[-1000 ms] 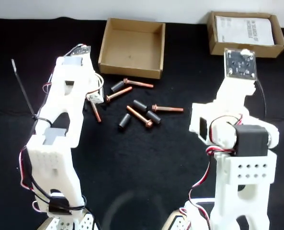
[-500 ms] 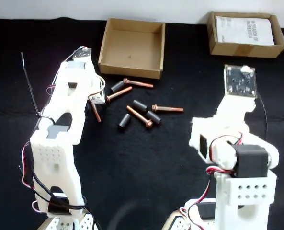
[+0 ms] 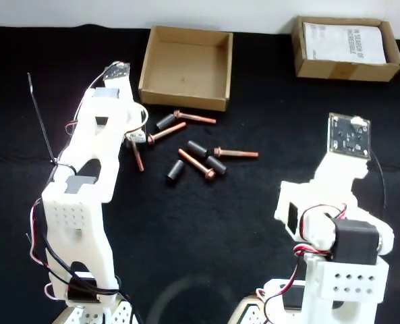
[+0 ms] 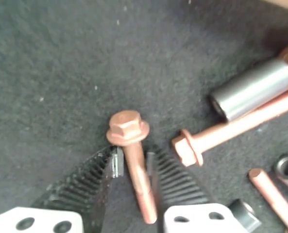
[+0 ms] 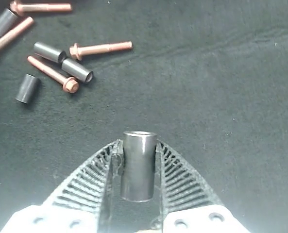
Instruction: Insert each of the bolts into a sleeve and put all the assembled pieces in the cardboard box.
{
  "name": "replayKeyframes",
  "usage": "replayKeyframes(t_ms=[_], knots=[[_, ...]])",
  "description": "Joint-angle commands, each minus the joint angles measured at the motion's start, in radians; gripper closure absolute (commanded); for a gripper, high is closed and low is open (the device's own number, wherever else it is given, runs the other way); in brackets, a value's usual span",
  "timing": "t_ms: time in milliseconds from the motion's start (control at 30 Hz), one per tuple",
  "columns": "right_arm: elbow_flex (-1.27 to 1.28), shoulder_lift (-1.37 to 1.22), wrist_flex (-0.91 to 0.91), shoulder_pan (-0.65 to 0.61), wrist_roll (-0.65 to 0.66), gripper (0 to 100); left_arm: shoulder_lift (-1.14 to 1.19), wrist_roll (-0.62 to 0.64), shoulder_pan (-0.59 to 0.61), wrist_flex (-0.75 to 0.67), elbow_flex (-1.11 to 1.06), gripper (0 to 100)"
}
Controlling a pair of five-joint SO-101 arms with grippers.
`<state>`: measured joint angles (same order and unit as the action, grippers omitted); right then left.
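A black cloth covers the worktop from near edge to far edge, where a pale wall begins. Two white arms stand at the near side, the left arm stretching toward the far centre and the right arm folded over bare cloth on the right.

The cardboard box sits open at far centre with nothing in it. A second box at far right holds a printed sheet.

Just near of the cardboard box lie the loose parts: four loose bolts, copper-coloured, and four loose sleeves, dark grey, mixed together on the cloth.

At the left edge of that scatter, the left hand is closing on the shank of a fifth bolt, whose hex head sticks out past the fingertips. The right hand grips a sleeve between its fingers, open end pointing outward, right of the scattered parts.
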<state>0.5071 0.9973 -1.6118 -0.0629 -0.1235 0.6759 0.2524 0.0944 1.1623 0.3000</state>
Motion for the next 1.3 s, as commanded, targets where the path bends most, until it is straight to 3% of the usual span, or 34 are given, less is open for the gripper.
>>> replayKeyframes(t_ms=[0,400,500,733,933,1133,1267], knots=[[0.019,0.041,0.007,0.038,0.012,99.2,0.002,0.0,0.038,-0.046,0.019,99],[0.177,0.145,0.008,0.166,0.1,99.2,-0.008,-0.003,0.01,-0.038,0.019,99],[0.274,0.185,0.027,0.163,0.097,99.2,-0.054,-0.005,0.016,0.041,0.041,99],[0.538,0.381,0.337,0.157,0.095,99.1,-0.352,-0.006,0.016,0.253,0.073,99],[0.825,0.618,0.63,0.016,0.095,99.1,-0.622,-0.006,0.015,0.29,-0.019,99],[0.974,0.842,0.75,-0.166,0.097,99.1,-0.869,-0.008,0.015,0.281,-0.173,99],[1.017,0.826,0.831,-0.265,0.097,99.1,-1.013,-0.08,0.022,0.198,-0.334,99]])
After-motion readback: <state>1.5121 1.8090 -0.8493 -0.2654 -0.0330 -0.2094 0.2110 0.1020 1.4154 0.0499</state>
